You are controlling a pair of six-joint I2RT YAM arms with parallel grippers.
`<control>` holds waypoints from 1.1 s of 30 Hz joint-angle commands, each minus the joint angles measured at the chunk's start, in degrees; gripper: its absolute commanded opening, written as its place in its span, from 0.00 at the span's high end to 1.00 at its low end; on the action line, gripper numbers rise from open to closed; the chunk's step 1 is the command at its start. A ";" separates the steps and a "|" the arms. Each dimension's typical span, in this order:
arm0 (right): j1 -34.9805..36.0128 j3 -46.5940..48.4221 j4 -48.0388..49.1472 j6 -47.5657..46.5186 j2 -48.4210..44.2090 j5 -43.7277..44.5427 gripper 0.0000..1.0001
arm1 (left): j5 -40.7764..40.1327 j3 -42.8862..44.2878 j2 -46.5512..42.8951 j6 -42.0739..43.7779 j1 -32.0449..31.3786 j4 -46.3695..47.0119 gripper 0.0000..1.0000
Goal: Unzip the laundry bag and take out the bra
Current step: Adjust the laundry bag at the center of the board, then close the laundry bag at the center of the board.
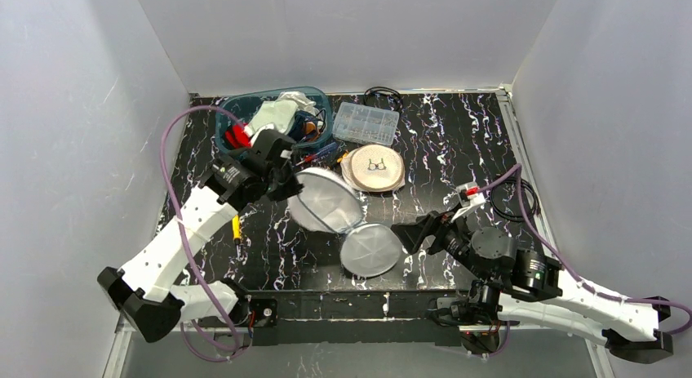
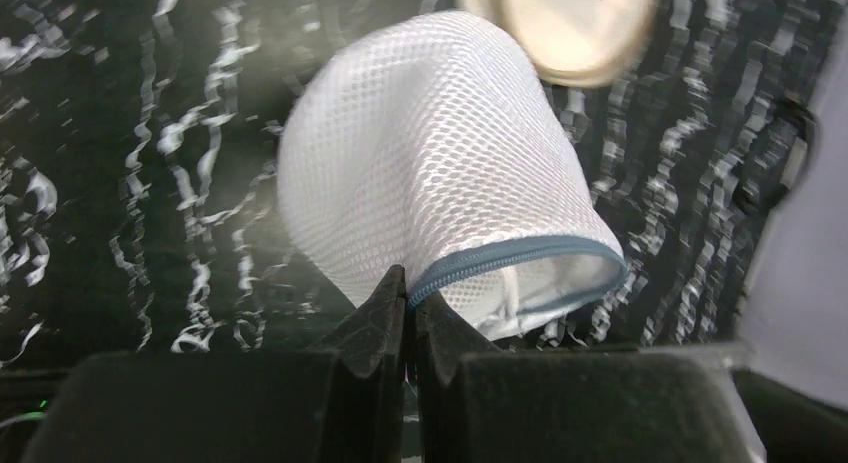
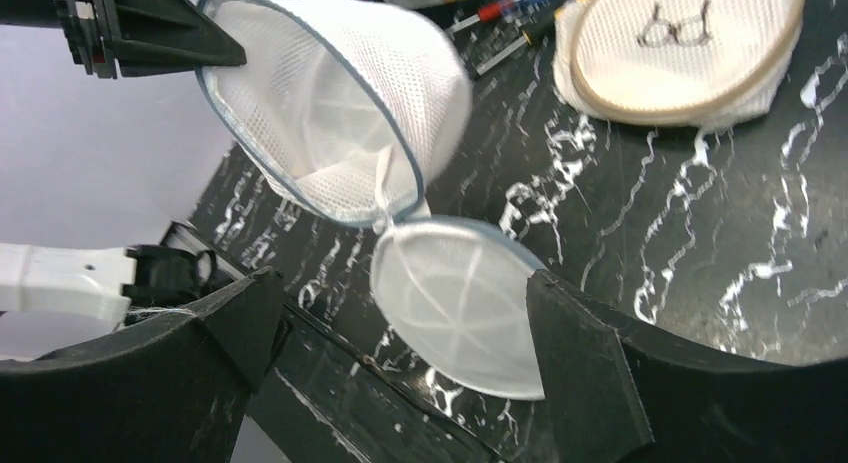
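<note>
The laundry bag is a round white mesh clamshell with a blue-grey zipper rim, and it stands unzipped. Its upper half is lifted and tilted. The flat lower half hangs above the table, joined to it at one spot. My left gripper is shut on the upper half's zipper rim. My right gripper stands wide open beside the lower half, touching nothing. Inside the bag I see only mesh and white ribs; the bra is out of view.
A round beige-rimmed mesh pad with a bra drawing lies behind the bag. A blue bin of clutter, a clear compartment box and pens sit at the back. A black cable lies right.
</note>
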 commanded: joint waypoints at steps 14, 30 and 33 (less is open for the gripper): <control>-0.19 -16.08 11.12 17.95 17.81 -8.18 0.11 | 1.94 -30.87 -9.16 -8.81 11.01 10.59 1.00; -2.18 -3.11 12.80 22.87 53.55 -2.14 0.56 | 2.97 -34.50 -13.68 -4.83 11.02 9.52 1.00; -2.19 -3.14 11.63 23.30 55.24 -2.97 0.72 | 3.26 -34.54 -13.95 -4.38 10.99 9.52 1.00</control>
